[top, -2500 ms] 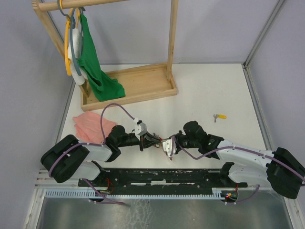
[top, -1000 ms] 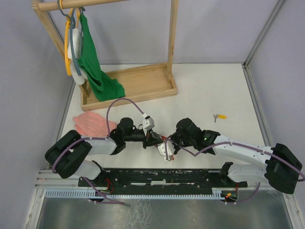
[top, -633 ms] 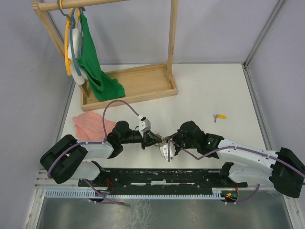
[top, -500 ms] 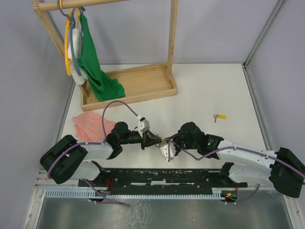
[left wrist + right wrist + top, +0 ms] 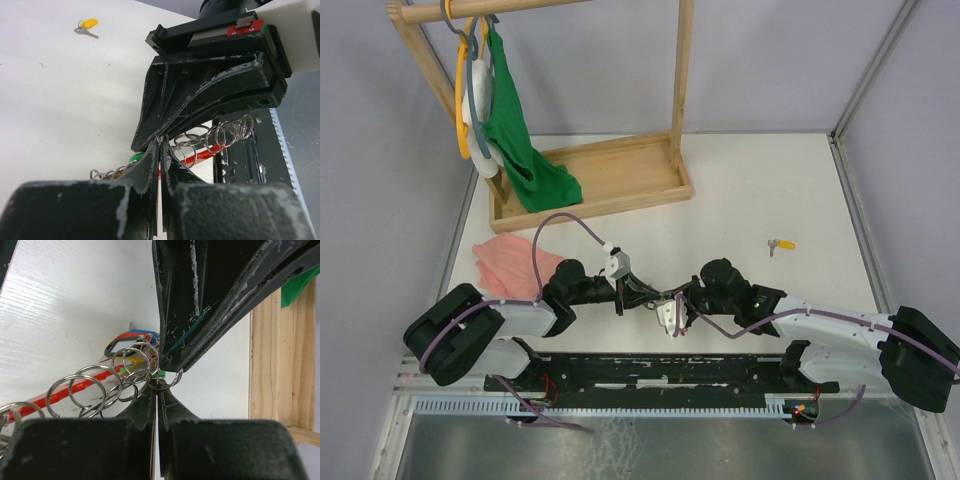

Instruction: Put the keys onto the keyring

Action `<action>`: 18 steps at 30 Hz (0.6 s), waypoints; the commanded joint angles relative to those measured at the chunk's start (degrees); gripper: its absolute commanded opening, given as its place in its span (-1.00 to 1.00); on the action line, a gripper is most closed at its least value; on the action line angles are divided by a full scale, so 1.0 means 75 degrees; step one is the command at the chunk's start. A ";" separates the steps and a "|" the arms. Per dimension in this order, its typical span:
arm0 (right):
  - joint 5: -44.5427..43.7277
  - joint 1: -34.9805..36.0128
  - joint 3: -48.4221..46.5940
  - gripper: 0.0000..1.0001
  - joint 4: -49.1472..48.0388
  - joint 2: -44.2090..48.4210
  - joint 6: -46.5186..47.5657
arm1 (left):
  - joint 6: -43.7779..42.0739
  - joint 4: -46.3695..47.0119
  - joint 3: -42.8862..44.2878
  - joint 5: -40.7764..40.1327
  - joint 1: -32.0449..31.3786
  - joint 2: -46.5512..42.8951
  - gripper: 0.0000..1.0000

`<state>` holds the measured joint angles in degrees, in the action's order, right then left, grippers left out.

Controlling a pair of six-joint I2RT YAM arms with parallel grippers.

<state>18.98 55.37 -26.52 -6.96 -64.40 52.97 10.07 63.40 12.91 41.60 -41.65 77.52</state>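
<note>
My left gripper and right gripper meet tip to tip near the table's front edge, both shut on one silver keyring of a dangling bunch. In the left wrist view the left gripper pinches that ring right under the right gripper's black body. In the right wrist view the right gripper pinches it from below. A chain of silver rings hangs off it with a green tag, a blue tag and a red strip. The yellow-tagged key lies alone on the table, to the right, untouched.
A wooden clothes rack with a tray base stands at the back left, hung with hangers and a green cloth. A pink cloth lies beside the left arm. A black rail runs along the near edge.
Both grippers stay shut on the ring. The left wrist has swung slightly back to the left and the pinched bunch has barely shifted. The yellow-tagged key has not moved.
</note>
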 commanded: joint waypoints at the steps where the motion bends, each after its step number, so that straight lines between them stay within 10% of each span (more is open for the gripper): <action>1: 0.0273 -0.0024 0.0270 -0.99 -0.0793 -0.0146 -0.0514 | 0.0391 0.1615 -0.0010 -0.0159 -0.0045 0.0088 -0.95; 18: -0.1085 -0.0014 0.0115 0.06 0.0721 0.1429 -0.3218 | -0.1633 -0.1215 0.0160 -0.0903 -0.0056 -0.0479 -0.95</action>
<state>14.74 55.33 -22.98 -5.10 -56.25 42.26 4.60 57.76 11.99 37.30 -41.87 76.16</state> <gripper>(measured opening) 0.510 0.043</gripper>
